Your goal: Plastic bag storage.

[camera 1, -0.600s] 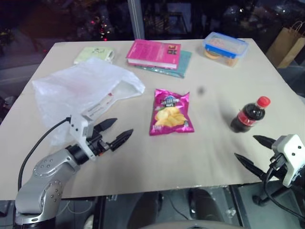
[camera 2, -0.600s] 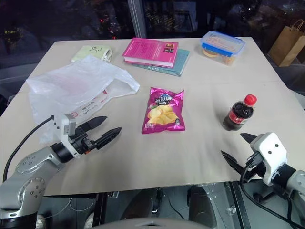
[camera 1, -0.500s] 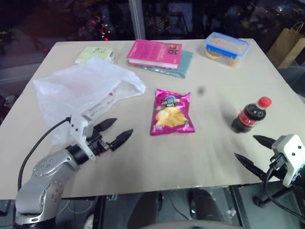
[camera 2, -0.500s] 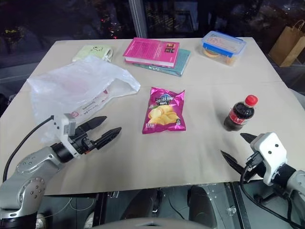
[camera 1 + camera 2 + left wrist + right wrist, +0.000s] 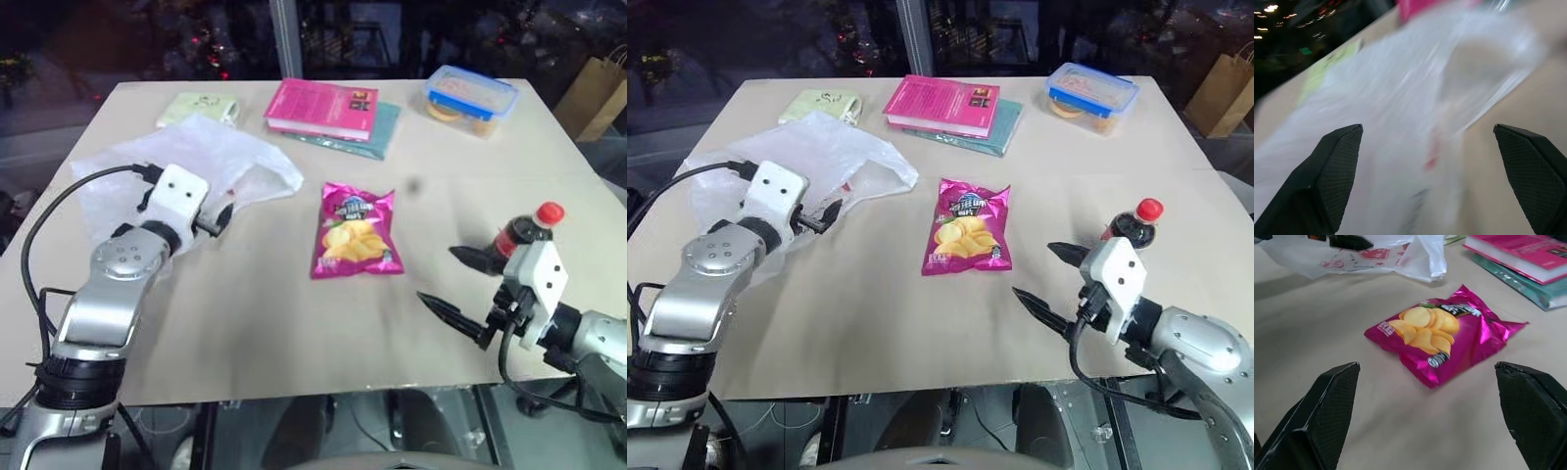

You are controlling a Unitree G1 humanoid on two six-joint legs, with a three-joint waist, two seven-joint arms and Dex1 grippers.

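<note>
The bag [image 5: 186, 166] lies crumpled on the worktop [image 5: 294, 313] right under my left hand [image 5: 1425, 161], whose fingers gape wide, holding nothing. My right hand [image 5: 1425, 431], equally wide and empty, faces the chips [image 5: 1442, 333].

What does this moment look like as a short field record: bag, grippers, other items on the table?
plastic bag: lies crumpled on the robot's left part of the table, not held
left gripper: open, at the bag's near edge
right gripper: open, empty, above bare table near the cola bottle
chips packet: flat at mid-table, untouched
far edge: pink book on a teal one, lidded food box, pale green pouch
task status: bag not yet gathered
</note>
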